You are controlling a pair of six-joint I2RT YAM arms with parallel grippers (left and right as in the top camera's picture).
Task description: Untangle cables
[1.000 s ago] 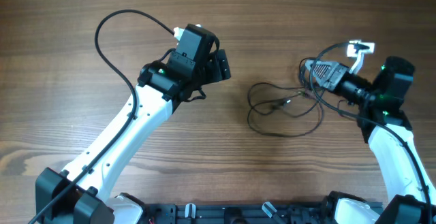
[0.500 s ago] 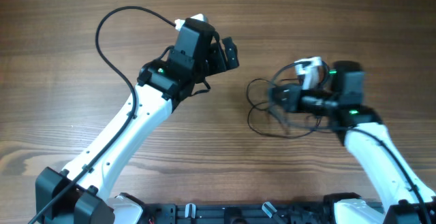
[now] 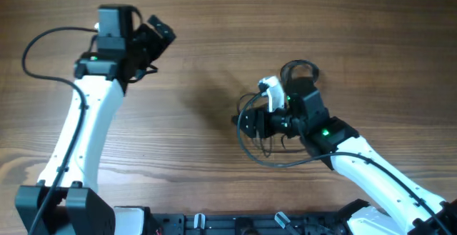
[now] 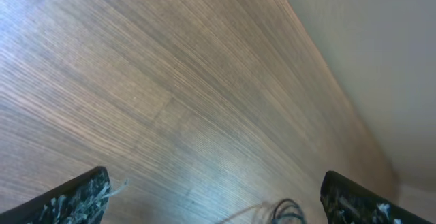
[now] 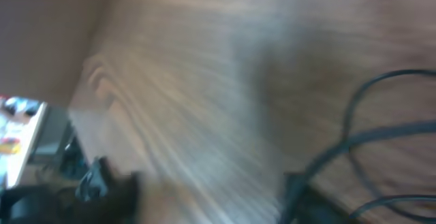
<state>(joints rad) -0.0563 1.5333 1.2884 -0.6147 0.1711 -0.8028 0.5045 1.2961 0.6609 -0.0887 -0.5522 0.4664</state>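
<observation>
Right end effector [image 3: 246, 124] swung left over the cables [image 3: 271, 163].

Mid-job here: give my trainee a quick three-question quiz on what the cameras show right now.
1. True or false: the left end effector holds a cable.
2. Which one is over the cables? A) left end effector B) right end effector
3. Fill in: the cables lie on a ___ table.
Key: 1 false, it is open and empty; 2 B; 3 wooden.
</observation>
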